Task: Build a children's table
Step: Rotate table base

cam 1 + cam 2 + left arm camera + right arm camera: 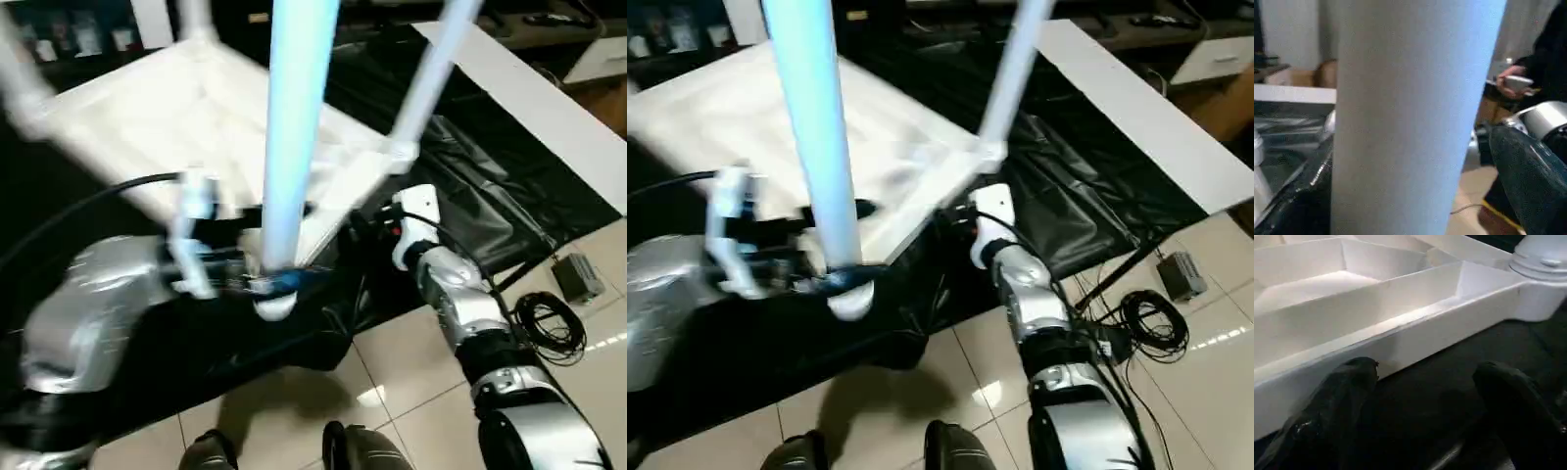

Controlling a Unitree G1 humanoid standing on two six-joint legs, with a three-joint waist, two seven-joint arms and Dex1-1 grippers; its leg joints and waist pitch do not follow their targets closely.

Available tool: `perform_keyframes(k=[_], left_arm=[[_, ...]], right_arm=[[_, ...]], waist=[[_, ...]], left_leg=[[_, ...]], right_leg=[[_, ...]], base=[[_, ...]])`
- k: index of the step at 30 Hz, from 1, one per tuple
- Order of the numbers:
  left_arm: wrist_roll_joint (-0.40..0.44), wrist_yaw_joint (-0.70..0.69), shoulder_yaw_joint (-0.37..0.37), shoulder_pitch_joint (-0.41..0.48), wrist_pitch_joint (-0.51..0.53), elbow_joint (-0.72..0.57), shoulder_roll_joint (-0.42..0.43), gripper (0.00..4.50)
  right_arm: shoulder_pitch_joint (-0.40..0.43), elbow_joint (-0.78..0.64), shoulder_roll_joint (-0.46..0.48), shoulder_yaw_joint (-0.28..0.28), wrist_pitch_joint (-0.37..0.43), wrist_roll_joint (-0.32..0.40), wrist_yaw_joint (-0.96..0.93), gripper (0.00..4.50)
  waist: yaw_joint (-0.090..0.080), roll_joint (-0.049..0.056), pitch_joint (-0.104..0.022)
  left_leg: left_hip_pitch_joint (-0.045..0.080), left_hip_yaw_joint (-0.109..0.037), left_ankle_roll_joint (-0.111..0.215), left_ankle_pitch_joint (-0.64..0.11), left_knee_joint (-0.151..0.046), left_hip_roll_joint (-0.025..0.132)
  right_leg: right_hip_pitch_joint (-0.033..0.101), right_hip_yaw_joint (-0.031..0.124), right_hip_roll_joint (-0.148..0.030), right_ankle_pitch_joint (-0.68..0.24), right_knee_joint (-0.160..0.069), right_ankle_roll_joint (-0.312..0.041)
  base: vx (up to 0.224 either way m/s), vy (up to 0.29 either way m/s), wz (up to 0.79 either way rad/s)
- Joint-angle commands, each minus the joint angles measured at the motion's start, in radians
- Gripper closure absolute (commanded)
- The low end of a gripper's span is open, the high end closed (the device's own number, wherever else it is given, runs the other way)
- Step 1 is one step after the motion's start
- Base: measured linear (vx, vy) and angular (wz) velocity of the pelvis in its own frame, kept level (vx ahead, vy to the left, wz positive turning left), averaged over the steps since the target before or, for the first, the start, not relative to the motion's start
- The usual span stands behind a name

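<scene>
Nearest the robot, the left gripper [257, 279] has its fingers spread wide around the base of an upright leg [294, 137], apparently clasping it at that width, while the right gripper [1425, 406] hangs open and empty just short of the near rim of the tabletop [186, 108], which lies ribbed side up on black sheeting [490, 186]. The step in hand looks like turning the table by this last leg, already seated in the near corner socket, so the next move calls for carrying on the turn. That socket is hidden behind leg and gripper, the farther seated legs [431, 73] run out of frame, and a person's hand [1515, 83] is only partly visible.
</scene>
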Motion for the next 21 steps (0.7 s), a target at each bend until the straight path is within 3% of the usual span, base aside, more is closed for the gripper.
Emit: perform_keyframes(k=[1,6,15,19,21], left_arm=[[0.013,-0.022,-0.060,-0.020,0.001,-0.026,-0.019,0.04],[0.070,0.011,-0.099,-0.057,-0.028,0.027,-0.054,0.04],[0.191,0.081,-0.151,-0.118,-0.114,0.149,-0.084,0.04],[0.224,0.112,-0.165,-0.152,-0.148,0.195,-0.134,0.04],[0.238,0.119,-0.173,-0.163,-0.162,0.217,-0.142,0.04]], right_arm=[[-0.014,0.003,0.019,0.035,-0.021,0.000,0.042,0.55],[-0.020,0.019,0.028,0.035,-0.038,-0.007,0.042,0.55],[-0.017,0.027,0.050,0.040,-0.047,0.003,0.114,0.55],[0.014,-0.012,0.068,0.098,-0.037,0.003,0.229,0.55],[0.015,-0.011,0.072,0.101,-0.043,0.001,0.240,0.55]], waist=[[0.013,0.019,-0.083],[0.014,0.025,-0.084],[0.019,0.024,-0.084],[0.020,0.022,-0.085],[0.020,0.026,-0.086]], left_leg=[[0.026,0.002,0.025,-0.138,-0.055,0.001],[0.028,0.001,0.012,-0.164,-0.055,0.002],[0.029,-0.003,-0.001,-0.208,-0.055,0.003],[0.026,-0.003,0.012,-0.201,-0.055,0.003],[0.028,-0.003,0.015,-0.202,-0.055,0.003]], right_leg=[[0.067,0.031,-0.040,-0.053,-0.043,-0.229],[0.067,0.029,-0.039,-0.079,-0.046,-0.227],[0.064,0.029,-0.041,-0.136,-0.051,-0.218],[0.066,0.029,-0.041,-0.119,-0.052,-0.229],[0.065,0.028,-0.041,-0.120,-0.053,-0.234]], base=[[0.000,0.000,0.00],[0.000,0.000,0.00],[0.000,0.000,0.00],[0.000,0.000,0.00],[0.000,0.000,0.00]])
